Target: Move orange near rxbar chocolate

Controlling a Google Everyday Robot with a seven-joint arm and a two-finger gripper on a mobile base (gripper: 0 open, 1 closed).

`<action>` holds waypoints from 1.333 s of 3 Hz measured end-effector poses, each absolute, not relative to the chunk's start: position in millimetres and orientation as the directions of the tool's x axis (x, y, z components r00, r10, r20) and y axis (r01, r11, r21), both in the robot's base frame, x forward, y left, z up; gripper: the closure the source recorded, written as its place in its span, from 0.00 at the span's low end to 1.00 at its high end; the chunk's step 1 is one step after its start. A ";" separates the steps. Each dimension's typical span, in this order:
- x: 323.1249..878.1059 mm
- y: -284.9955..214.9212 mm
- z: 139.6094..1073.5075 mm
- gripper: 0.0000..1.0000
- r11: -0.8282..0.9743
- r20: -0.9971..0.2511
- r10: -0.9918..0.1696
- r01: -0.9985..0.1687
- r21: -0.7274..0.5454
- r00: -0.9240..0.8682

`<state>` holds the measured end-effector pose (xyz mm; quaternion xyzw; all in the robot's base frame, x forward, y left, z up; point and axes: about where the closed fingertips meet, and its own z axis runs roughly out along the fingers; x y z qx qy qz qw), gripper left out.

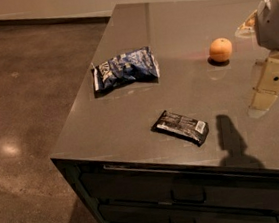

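The orange [220, 50] sits on the grey countertop [130, 119] at the back right. The rxbar chocolate [180, 127], a flat black-wrapped bar with a white label patch at its right end, lies near the front edge, well apart from the orange. My gripper [264, 100] hangs at the right edge of the view, above the counter. It is to the right of the orange and a little nearer the front, and it holds nothing that I can see. Its shadow falls on the counter just right of the bar.
A crumpled blue and white chip bag [124, 69] lies on the left part of the counter. The counter's left and front edges drop to a brown floor [20, 122]. Drawers with handles [189, 196] run below the front edge.
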<state>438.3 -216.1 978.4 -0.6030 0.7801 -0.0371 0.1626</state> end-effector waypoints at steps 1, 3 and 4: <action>438.3 -216.1 978.4 0.00 0.270 -0.209 -0.953 -0.929 -0.254 -0.220; 475.3 -212.3 981.9 0.00 0.323 -0.268 -0.931 -0.905 -0.279 -0.249; 503.4 -211.0 975.8 0.00 0.373 -0.318 -0.905 -0.889 -0.267 -0.284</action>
